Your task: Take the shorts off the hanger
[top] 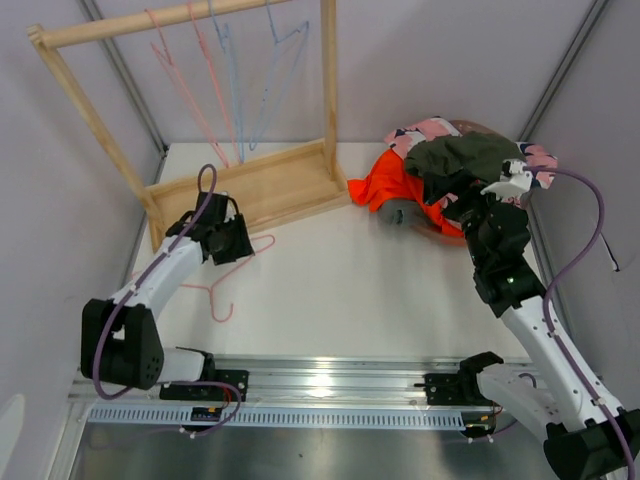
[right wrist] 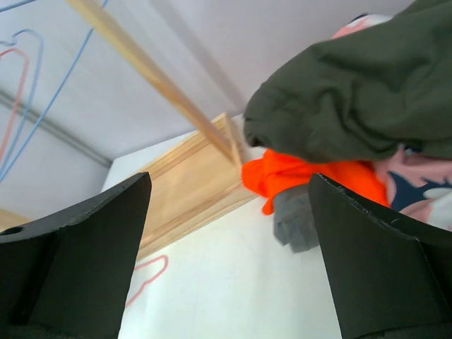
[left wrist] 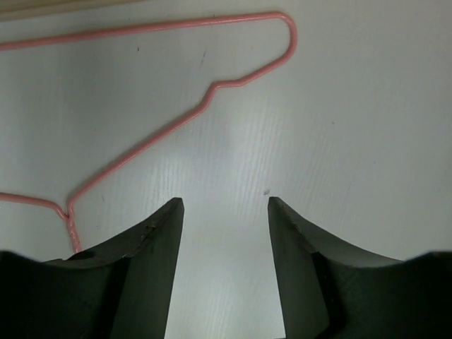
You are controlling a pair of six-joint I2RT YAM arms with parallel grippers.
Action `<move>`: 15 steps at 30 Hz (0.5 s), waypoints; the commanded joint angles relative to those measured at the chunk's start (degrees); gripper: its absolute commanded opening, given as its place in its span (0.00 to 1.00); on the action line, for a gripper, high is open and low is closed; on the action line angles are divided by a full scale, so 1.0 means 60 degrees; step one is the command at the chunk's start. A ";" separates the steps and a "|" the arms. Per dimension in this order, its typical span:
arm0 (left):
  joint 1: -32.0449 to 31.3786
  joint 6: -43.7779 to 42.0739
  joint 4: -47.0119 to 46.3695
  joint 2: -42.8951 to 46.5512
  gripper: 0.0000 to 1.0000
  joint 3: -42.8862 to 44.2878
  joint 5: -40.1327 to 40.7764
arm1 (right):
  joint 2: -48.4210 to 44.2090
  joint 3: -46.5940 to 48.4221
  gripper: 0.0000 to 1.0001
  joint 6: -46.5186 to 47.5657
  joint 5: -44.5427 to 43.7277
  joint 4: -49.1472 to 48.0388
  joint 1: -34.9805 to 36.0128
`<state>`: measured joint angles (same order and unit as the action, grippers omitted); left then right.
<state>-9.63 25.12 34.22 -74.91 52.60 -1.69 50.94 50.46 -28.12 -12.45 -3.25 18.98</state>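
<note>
The shorts lie in a heap at the table's back right: dark olive green shorts (top: 462, 157) on top, orange shorts (top: 385, 183), a grey pair (top: 403, 212) and a pink patterned pair (top: 428, 131). The right wrist view shows the olive pair (right wrist: 353, 99), the orange pair (right wrist: 296, 173) and the grey pair (right wrist: 296, 219). A pink wire hanger (top: 232, 275) lies bare on the table at the left; it also shows in the left wrist view (left wrist: 176, 120). My left gripper (top: 235, 243) (left wrist: 224, 205) is open and empty just above the hanger. My right gripper (top: 470, 205) (right wrist: 229, 187) is open and empty beside the heap.
A wooden rack (top: 255, 185) stands at the back left, with several empty pink and blue wire hangers (top: 225, 60) on its top rail. Grey walls close in on both sides. A metal rail (top: 330, 385) runs along the near edge.
</note>
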 commanded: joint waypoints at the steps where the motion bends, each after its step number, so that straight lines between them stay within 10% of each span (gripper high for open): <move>1: -0.0109 0.0616 -0.0633 -0.0535 0.56 0.0154 0.0706 | -0.0402 -0.0367 0.99 -0.0557 0.0287 0.0233 0.0380; 15: -0.0431 0.0969 -0.1894 -0.3158 0.42 0.0082 0.2713 | -0.1311 -0.0777 0.99 -0.0206 0.0331 0.1024 0.1260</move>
<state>-11.79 29.82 26.98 -93.27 53.19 11.33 44.86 46.26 -29.95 -10.81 2.68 26.26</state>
